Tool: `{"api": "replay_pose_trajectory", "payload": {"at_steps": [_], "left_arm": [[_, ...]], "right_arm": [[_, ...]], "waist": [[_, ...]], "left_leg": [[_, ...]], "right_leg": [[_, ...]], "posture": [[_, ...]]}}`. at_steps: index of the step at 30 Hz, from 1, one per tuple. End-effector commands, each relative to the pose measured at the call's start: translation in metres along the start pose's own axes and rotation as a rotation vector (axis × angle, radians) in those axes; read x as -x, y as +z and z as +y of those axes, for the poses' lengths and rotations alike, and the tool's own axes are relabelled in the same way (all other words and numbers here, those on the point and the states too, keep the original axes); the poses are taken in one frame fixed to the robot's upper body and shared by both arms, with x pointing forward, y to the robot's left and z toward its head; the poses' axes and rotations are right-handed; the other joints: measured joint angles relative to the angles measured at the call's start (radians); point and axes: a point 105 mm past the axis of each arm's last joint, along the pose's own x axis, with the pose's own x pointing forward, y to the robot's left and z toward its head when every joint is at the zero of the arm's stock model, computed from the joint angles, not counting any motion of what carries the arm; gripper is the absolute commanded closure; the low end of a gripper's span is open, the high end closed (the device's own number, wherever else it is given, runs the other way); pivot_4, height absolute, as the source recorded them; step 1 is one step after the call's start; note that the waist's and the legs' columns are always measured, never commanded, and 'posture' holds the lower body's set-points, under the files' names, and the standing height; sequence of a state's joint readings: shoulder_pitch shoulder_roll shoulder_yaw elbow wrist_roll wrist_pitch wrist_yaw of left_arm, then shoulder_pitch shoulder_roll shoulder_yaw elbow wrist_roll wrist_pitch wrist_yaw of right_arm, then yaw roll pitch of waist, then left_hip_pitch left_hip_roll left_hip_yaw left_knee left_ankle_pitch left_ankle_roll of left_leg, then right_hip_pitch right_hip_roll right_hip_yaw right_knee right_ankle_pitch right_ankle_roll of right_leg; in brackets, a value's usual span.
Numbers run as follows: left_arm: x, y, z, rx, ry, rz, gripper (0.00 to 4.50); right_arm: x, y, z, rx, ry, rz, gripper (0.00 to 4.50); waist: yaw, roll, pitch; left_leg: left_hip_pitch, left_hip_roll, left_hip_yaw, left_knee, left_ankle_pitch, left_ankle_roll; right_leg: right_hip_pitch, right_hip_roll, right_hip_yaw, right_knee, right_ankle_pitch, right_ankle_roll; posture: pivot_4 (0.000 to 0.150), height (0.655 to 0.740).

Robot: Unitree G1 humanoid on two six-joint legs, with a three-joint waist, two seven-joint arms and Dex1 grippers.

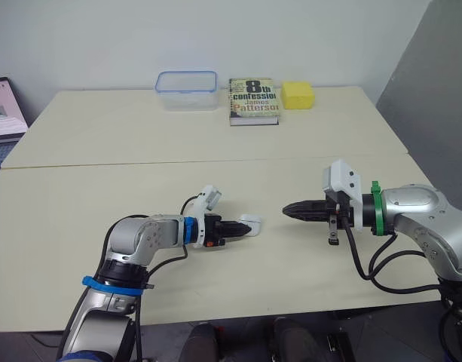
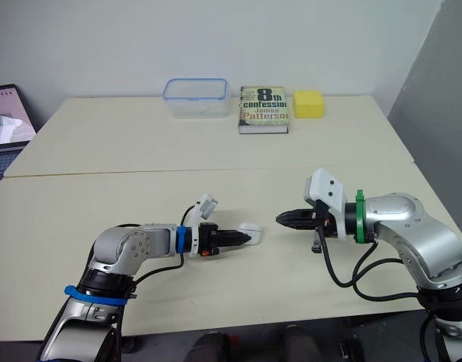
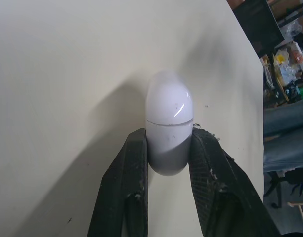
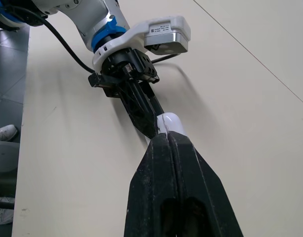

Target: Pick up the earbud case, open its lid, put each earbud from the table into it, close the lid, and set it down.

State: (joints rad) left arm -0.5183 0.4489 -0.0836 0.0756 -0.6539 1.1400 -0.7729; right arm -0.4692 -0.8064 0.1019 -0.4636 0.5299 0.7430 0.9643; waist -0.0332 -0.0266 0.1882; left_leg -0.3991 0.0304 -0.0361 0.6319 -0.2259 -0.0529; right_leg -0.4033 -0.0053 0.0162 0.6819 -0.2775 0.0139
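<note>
White earbud case (image 3: pixel 169 118) sat just below centre of cream table (image 1: pixel 140 151), lid shut, seam line visible. Left gripper (image 1: pixel 238 227) clamped on case's lower half, one black finger (image 3: pixel 134 163) pressed to each side, case low over table. Right gripper (image 1: pixel 289 210) at case's 3 o'clock, near but apart, tips pressed together, empty, pointing at case. At table's 12 o'clock edge: clear plastic box (image 1: pixel 187 90), book (image 1: pixel 253 100), yellow sponge (image 1: pixel 298 95) in row.

The earbud case (image 3: pixel 168 123) was smooth, glossy white plastic. My left gripper (image 1: pixel 244 226) had matt black fingers (image 3: pixel 122 197), scuffed and rough-edged. The table (image 1: pixel 102 143) was a smooth, matt cream surface.
</note>
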Motion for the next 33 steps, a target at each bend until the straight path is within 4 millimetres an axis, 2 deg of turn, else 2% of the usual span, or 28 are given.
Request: {"api": "replay_pose_trajectory", "payload": {"at_steps": [1,6,10,13,17,19,23,26,29,33], "left_arm": [[0.015,-0.010,0.019,0.041,0.099,0.023,2.47],[0.031,-0.017,0.026,0.039,0.143,0.032,1.09],[0.056,-0.020,0.029,-0.044,0.194,0.039,0.10],[0.082,-0.019,0.035,-0.210,0.279,0.037,0.03],[0.126,-0.013,0.027,-0.524,0.345,0.015,0.00],[0.139,-0.014,0.020,-0.653,0.336,0.046,0.00],[0.159,-0.003,-0.009,-0.771,0.270,-0.030,0.00],[0.163,-0.004,-0.028,-0.828,0.228,-0.019,0.00],[0.157,-0.008,-0.035,-0.856,0.224,0.031,0.00],[0.148,-0.005,-0.045,-0.877,0.140,0.014,0.00]], "right_arm": [[0.001,0.007,0.001,0.044,-0.008,-0.019,4.50],[0.001,0.007,0.001,0.051,-0.008,-0.019,4.50],[0.004,0.011,0.001,0.083,-0.013,-0.021,4.50],[0.011,0.013,0.001,0.133,-0.002,-0.017,4.50],[0.029,0.007,-0.004,0.234,-0.013,0.049,3.64],[0.036,0.005,-0.006,0.267,-0.019,0.073,2.89],[0.058,-0.001,-0.009,0.326,0.000,0.155,1.41],[0.075,-0.004,-0.011,0.341,-0.009,0.178,0.34],[0.083,-0.008,-0.010,0.335,0.000,0.187,0.34],[0.078,-0.010,-0.011,0.357,0.010,0.175,0.34]], "waist": [[-0.001,0.000,0.000],[-0.002,0.001,-0.001],[-0.013,0.001,-0.001],[-0.020,0.002,-0.001],[-0.021,0.002,-0.001],[-0.012,0.002,-0.001],[0.010,0.002,0.000],[0.018,0.002,0.000],[0.017,0.001,0.000],[0.015,0.001,0.000]], "left_leg": [[0.000,0.000,0.000,0.000,0.000,0.000],[0.001,0.001,0.000,0.000,0.000,0.000],[0.003,0.002,0.001,-0.002,0.000,0.000],[0.003,0.004,0.001,-0.003,0.000,0.000],[0.004,0.007,0.004,-0.004,0.000,0.000],[0.002,0.009,0.005,-0.004,0.000,0.000],[0.000,0.013,0.007,-0.003,0.000,0.000],[-0.001,0.012,0.009,-0.002,0.000,0.000],[0.000,0.012,0.011,-0.002,0.000,0.000],[0.001,0.013,0.011,-0.002,0.000,0.000]], "right_leg": [[0.000,0.000,0.000,0.000,0.000,0.000],[0.000,0.000,0.000,0.000,0.000,0.000],[0.000,0.002,0.001,0.001,0.000,0.000],[0.000,0.003,0.002,0.001,0.000,0.000],[-0.001,0.002,0.003,0.000,0.000,-0.002],[-0.002,0.002,0.002,-0.001,0.000,-0.003],[-0.003,0.002,0.002,-0.002,-0.001,-0.005],[-0.003,0.001,0.003,-0.004,-0.001,-0.005],[-0.003,0.001,0.005,-0.004,0.000,-0.004],[-0.003,0.003,0.004,-0.002,0.000,-0.005]], "posture": [[0.150,0.7302],[0.150,0.7302],[0.150,0.7302],[0.150,0.7302],[0.150,0.7302],[0.150,0.7302],[0.150,0.7302],[0.150,0.7302],[0.150,0.7302],[0.150,0.7302]]}}
